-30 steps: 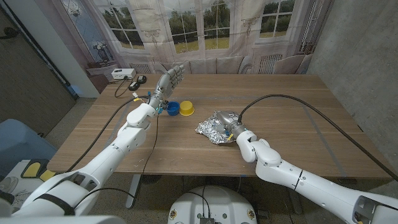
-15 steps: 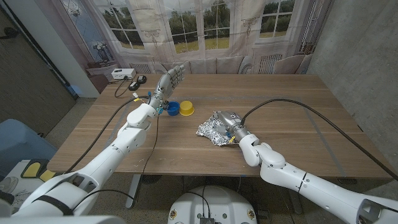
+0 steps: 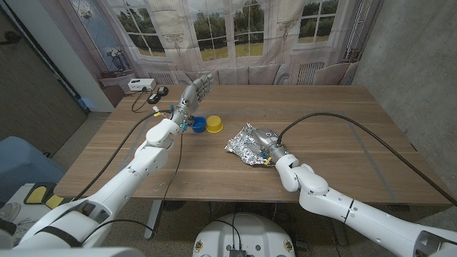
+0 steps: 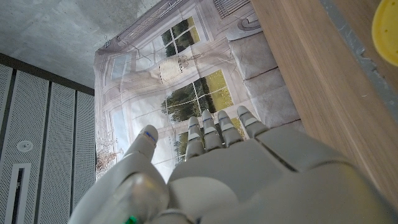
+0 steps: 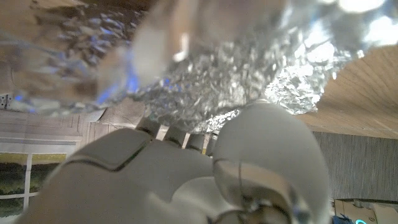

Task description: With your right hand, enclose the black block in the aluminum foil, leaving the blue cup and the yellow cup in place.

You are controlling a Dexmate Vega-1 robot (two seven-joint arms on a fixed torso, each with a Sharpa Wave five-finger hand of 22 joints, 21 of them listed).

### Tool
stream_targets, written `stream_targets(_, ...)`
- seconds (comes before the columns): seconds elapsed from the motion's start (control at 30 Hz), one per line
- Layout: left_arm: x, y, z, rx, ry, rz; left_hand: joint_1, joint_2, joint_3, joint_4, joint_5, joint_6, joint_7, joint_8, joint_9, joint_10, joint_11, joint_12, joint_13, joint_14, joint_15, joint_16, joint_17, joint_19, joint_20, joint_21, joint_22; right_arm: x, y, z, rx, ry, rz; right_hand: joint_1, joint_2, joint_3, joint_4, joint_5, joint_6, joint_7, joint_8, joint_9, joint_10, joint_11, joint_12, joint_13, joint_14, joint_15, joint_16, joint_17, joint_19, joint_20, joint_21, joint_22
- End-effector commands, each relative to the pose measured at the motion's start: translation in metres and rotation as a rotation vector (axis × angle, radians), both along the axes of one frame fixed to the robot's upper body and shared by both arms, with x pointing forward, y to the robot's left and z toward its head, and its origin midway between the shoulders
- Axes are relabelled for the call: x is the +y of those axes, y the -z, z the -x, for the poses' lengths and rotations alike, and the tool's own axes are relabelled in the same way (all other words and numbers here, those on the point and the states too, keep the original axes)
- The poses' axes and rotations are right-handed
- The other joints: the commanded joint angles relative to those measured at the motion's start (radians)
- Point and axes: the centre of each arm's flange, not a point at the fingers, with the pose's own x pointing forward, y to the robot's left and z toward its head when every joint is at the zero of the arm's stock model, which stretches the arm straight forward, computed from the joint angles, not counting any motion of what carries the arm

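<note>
The crumpled aluminum foil (image 3: 243, 145) lies mid-table, one flap standing up at its far side. My right hand (image 3: 266, 143) is buried in the foil's right side and grips it; the foil (image 5: 205, 74) bunches over the fingers (image 5: 168, 134) in the right wrist view. The foil and hand hide the black block. The blue cup (image 3: 198, 124) and the yellow cup (image 3: 214, 124) stand side by side to the left of the foil. My left hand (image 3: 194, 91) is raised above and behind the blue cup, open, with fingers (image 4: 214, 127) spread and nothing in it.
A white box (image 3: 141, 84) and a small black device (image 3: 161, 91) with a cable sit at the table's far left corner. The right arm's black cable (image 3: 335, 118) arcs over the right side of the table (image 3: 321, 100). The yellow cup's rim (image 4: 387, 28) edges into the left wrist view.
My right hand has drawn slightly toward the near edge with the foil, and a foil flap now stands up at the far side. The left hand and both cups have not moved.
</note>
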Motion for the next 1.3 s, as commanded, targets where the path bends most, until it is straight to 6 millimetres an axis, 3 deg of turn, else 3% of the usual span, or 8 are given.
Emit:
stream_targets(0.03,-0.003,0.0,0.003,0.0,0.0,-0.005,-0.004,0.002,0.005,0.004,0.007,0.004,-0.003,0.004,0.001,-0.003,0.001,-0.004,0.003,-0.004,-0.002,0.001,0.002,-0.002,0.002,-0.003,0.005,-0.009,-0.005,0.005,0.06,-0.003,-0.033,-0.131,-0.03,-0.05,0.058,0.008,-0.051,0.008,0.001,-0.006,-0.029,0.007,-0.007,-0.01,-0.05,-0.012,-0.003,-0.013,-0.051,0.018,-0.068,0.004)
stream_targets(0.2,-0.006,0.0,0.004,0.0,0.006,-0.007,-0.005,0.002,0.005,0.003,0.007,0.003,-0.004,0.003,0.001,-0.003,0.001,-0.004,0.003,-0.005,-0.002,0.001,0.002,-0.002,0.003,-0.004,0.005,-0.017,-0.01,0.007,0.093,-0.038,-0.1,-0.233,-0.081,-0.115,0.079,0.022,-0.089,0.011,0.003,-0.011,-0.059,0.007,-0.01,-0.02,-0.101,0.01,-0.008,-0.033,-0.108,0.02,-0.139,0.005)
stream_targets(0.37,-0.006,0.0,0.005,-0.004,0.006,-0.009,-0.005,0.003,0.006,0.003,0.007,0.004,-0.004,0.004,0.001,-0.004,0.002,-0.005,0.003,-0.006,-0.002,0.001,0.002,-0.002,0.003,-0.004,0.005,-0.03,-0.018,0.009,0.158,-0.123,-0.215,-0.247,-0.063,-0.117,0.075,0.04,-0.101,0.004,0.005,-0.013,-0.088,0.011,-0.013,-0.025,-0.158,0.04,-0.018,-0.044,-0.154,0.021,-0.184,0.007)
stream_targets(0.53,-0.007,0.0,0.006,-0.004,0.01,-0.01,-0.005,0.003,0.006,0.003,0.007,0.004,-0.005,0.004,0.001,-0.004,0.001,-0.005,0.003,-0.006,-0.002,0.001,0.001,-0.002,0.003,-0.004,0.005,-0.038,-0.025,0.014,0.186,-0.167,-0.274,-0.264,-0.059,-0.125,0.065,0.051,-0.131,-0.066,0.003,-0.016,-0.151,0.031,-0.021,-0.033,-0.212,0.099,-0.018,-0.064,-0.207,0.023,-0.242,0.008)
stream_targets(0.73,-0.008,0.0,0.006,-0.01,0.016,-0.007,-0.005,0.004,0.007,0.003,0.007,0.005,-0.006,0.004,0.001,-0.004,0.002,-0.005,0.003,-0.006,-0.002,0.001,0.001,-0.001,0.005,-0.004,0.005,-0.029,-0.035,0.024,0.224,-0.124,-0.135,-0.26,-0.051,-0.125,0.044,0.058,-0.168,-0.088,0.002,-0.02,-0.205,-0.08,-0.015,-0.045,-0.252,0.1,-0.012,-0.089,-0.226,0.023,-0.29,0.012)
stream_targets(0.9,-0.008,0.001,0.005,-0.01,0.024,-0.004,-0.005,0.004,0.007,0.002,0.007,0.004,-0.005,0.004,0.001,-0.004,0.003,-0.005,0.003,-0.006,-0.001,0.001,0.001,-0.001,0.007,-0.005,0.005,-0.019,-0.042,0.032,0.204,-0.087,-0.062,-0.198,-0.025,-0.095,-0.001,0.056,-0.1,-0.087,0.034,-0.012,-0.201,-0.078,0.0,-0.047,-0.286,0.09,-0.013,-0.113,-0.241,0.024,-0.332,0.012)
stream_targets(1.17,-0.003,0.002,0.006,-0.015,0.017,0.006,-0.005,0.004,0.008,0.002,0.007,0.003,-0.008,0.004,0.001,-0.003,0.001,-0.005,0.003,-0.004,0.0,0.002,0.001,0.002,0.012,-0.005,0.005,-0.005,-0.044,0.036,0.18,-0.035,0.053,-0.075,-0.037,-0.055,-0.108,0.042,-0.136,-0.087,0.004,-0.015,-0.315,-0.017,-0.007,-0.047,-0.395,0.159,-0.01,-0.162,-0.327,0.025,-0.453,0.013)
stream_targets(1.3,-0.001,0.002,0.005,-0.011,0.024,0.012,-0.006,0.004,0.008,0.002,0.007,0.002,-0.008,0.003,0.001,-0.002,0.001,-0.005,0.003,-0.002,-0.001,0.003,0.001,0.003,0.014,-0.004,0.005,0.001,-0.045,0.033,0.205,-0.04,0.083,-0.076,-0.038,-0.056,-0.12,0.042,-0.17,-0.089,0.007,-0.016,-0.348,0.06,-0.008,-0.055,-0.47,0.22,-0.02,-0.187,-0.368,0.027,-0.511,0.011)
